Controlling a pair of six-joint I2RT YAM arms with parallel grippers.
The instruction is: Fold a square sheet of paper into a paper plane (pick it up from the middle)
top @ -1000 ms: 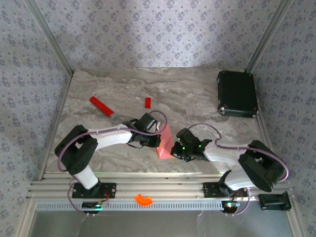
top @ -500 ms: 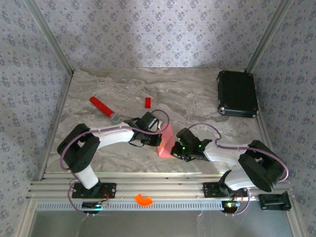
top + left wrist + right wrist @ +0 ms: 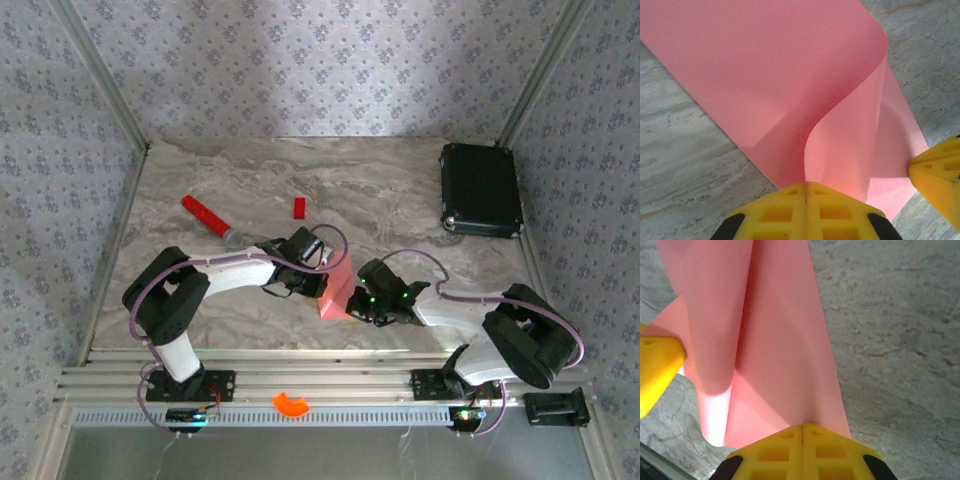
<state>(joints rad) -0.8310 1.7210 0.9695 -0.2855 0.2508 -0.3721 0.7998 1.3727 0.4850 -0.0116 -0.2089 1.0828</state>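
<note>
Left pincer (image 3: 806, 189) edged right | with right pincer (image 3: 803, 430), pinching sheet (image 3: 765, 75) between them

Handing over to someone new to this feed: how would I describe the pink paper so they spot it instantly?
On the marble table, look near the front edge, between the two arms. There the left gripper and right gripper have jaws shut on the square sheet of paper. It is thin, curled, salmon-pink, unlike the small red block and red stick farther back.

No lettering, label, brand or number is legible anywhere, neither on the black case (image 3: 481, 189) nor on the wallpaper (image 3: 320, 60) — floral motifs only.
</note>
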